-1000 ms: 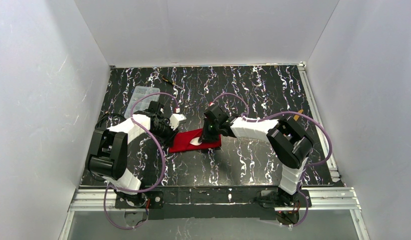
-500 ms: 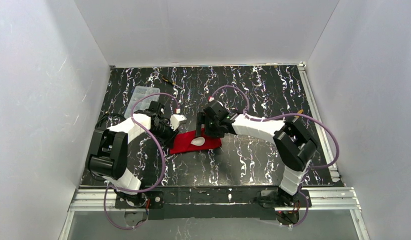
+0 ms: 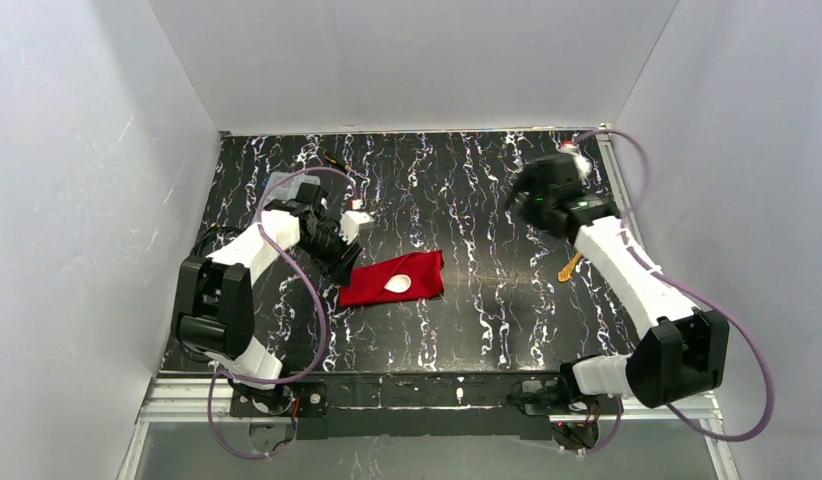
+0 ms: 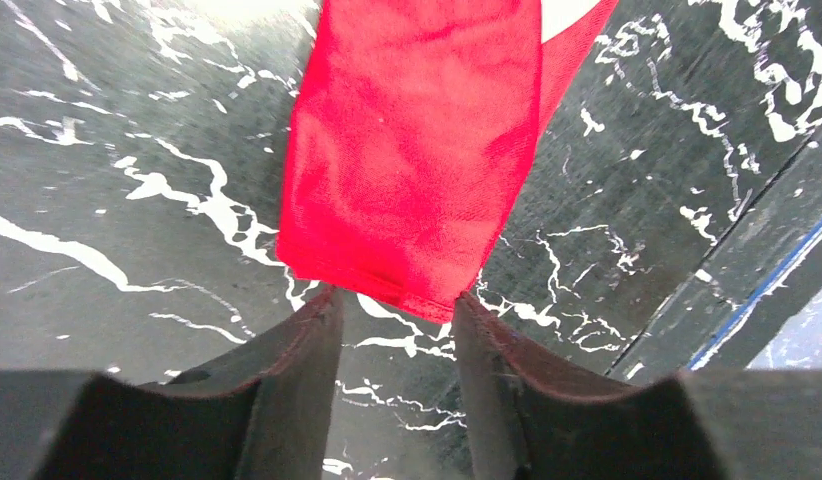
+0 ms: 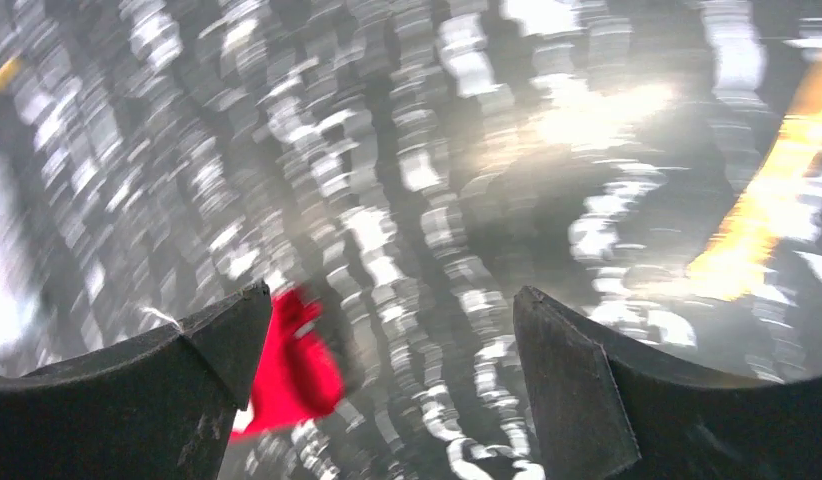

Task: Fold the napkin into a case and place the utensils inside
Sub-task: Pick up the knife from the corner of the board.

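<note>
Top: napkin (image 3: 392,280) folded, white patch on it. Gold utensil (image 3: 570,266) lies well right of napkin, long axis diagonal, nearest my right gripper (image 3: 527,195). Left wrist: my left gripper (image 4: 397,300) part-spread at napkin's end, pinching nothing. Right wrist: blurred, jaws wide, empty.

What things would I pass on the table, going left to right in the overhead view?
Clear plastic box → red napkin with a white patch showing on it → yellow-gold utensil.
</note>
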### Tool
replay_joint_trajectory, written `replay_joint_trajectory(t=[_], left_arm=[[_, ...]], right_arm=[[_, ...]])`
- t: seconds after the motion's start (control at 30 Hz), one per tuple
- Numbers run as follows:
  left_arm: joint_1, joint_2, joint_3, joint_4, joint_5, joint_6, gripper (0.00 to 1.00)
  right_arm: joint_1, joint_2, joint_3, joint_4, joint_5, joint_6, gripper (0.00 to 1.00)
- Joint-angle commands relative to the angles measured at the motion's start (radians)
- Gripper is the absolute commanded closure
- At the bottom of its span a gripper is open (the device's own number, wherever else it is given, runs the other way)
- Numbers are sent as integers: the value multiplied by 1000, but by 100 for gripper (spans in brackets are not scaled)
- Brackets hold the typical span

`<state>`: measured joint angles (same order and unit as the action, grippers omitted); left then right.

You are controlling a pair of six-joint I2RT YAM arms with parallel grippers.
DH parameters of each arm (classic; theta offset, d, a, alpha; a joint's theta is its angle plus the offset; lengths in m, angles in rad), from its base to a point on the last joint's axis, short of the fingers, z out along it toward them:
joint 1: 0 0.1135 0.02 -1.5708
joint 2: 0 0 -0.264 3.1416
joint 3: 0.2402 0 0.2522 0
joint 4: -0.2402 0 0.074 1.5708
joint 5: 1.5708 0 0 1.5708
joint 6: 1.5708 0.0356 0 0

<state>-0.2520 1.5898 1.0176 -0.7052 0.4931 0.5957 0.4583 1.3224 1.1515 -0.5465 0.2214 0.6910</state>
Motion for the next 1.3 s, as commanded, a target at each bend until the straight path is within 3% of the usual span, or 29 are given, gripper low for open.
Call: replay_joint_trajectory(t=[0.0, 0.07, 0.13, 0.17, 0.2, 0.37, 0.53, 0.67, 0.97, 1.13, 1.27], left_arm=[[-3, -30, 124, -178, 9, -11, 53], [-3, -41, 158, -220, 29, -18, 49], [-3, -39, 192, -265, 48, -28, 43], [-2, -34, 209, -286, 57, -31, 26], [-2, -31, 233, -303, 60, -37, 24], [-1, -42, 271, -320, 58, -65, 23], [2, -37, 303, -316, 39, -93, 23], [9, -33, 337, -318, 60, -114, 23], [9, -42, 332, -308, 65, -125, 23], [10, -36, 329, -302, 68, -131, 23], [10, -37, 337, -302, 64, -129, 23]], right_arm=[[-273, 9, -44, -224, 84, -22, 1], [-357, 24, -41, -252, 194, 2, 6], [-420, 39, -62, -226, 211, 22, 14], [-439, 49, -74, -191, 227, 26, 19], [-448, 61, -86, -166, 256, 33, 22], [-510, 205, -98, -81, 292, 24, 34], [-545, 367, -66, -39, 232, 7, 47], [-548, 450, -39, -40, 242, -5, 48], [-557, 516, -40, 21, 150, -17, 51], [-553, 494, -105, 82, 83, 3, 77], [-513, 467, -165, 139, 18, 49, 76]])
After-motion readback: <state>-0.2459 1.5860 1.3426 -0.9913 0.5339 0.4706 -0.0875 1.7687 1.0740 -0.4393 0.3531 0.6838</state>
